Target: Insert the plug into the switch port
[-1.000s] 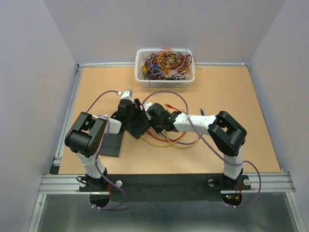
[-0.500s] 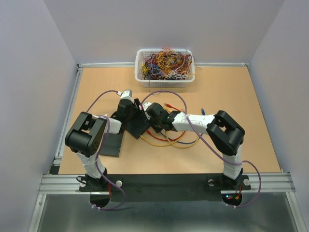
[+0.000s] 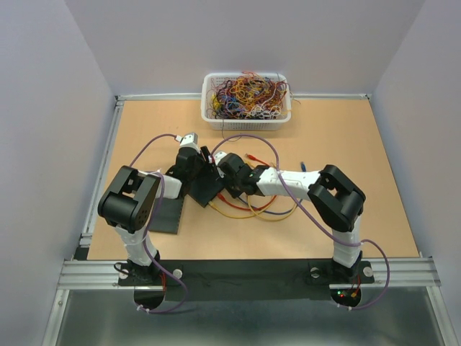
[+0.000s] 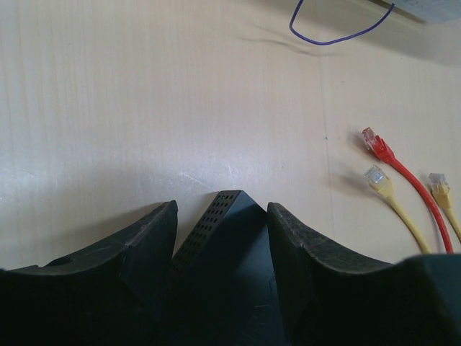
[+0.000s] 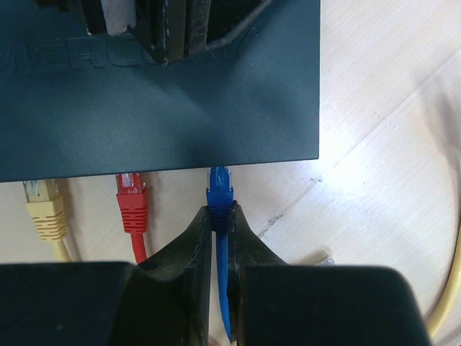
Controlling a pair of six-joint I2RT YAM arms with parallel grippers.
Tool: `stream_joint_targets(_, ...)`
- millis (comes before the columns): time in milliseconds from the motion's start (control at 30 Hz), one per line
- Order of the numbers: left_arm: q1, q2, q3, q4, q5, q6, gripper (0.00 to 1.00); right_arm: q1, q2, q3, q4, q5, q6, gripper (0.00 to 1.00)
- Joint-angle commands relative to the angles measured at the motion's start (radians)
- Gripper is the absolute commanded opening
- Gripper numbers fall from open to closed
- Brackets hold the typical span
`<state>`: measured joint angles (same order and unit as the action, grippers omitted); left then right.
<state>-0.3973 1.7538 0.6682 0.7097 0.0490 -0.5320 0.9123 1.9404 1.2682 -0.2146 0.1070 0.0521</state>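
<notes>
The right gripper pinches the blue plug, apparently part-seated, at the network switch port edge; the left gripper clamps the switch. Push straight, plug level.

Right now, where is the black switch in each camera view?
Top external: the switch sits centre-left of the picture.
Left wrist: its corner pokes up between the fingers, bottom centre.
Right wrist: it fills the top half, blue plug at its edge.
Shared landmark: the left gripper clamped on it.
</notes>
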Motion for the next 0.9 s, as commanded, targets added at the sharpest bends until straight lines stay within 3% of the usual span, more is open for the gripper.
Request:
stream_joint_targets(0,-0.023,0.056,-0.028,-0.185,0.072,-0.011,0.64,0.025,0.000,0.030,0.239,-0.029,0.040,0.00)
stream_joint_targets(567,-0.023,0.026,-0.061,-0.148,0.077,-0.016,0.62,0.023,-0.058,-0.093,0.336,-0.024,0.126,0.00)
stream_joint_targets(867,-0.021,0.026,-0.065,-0.136,0.094,-0.011,0.62,0.023,-0.049,-0.076,0.343,-0.021,0.121,0.00)
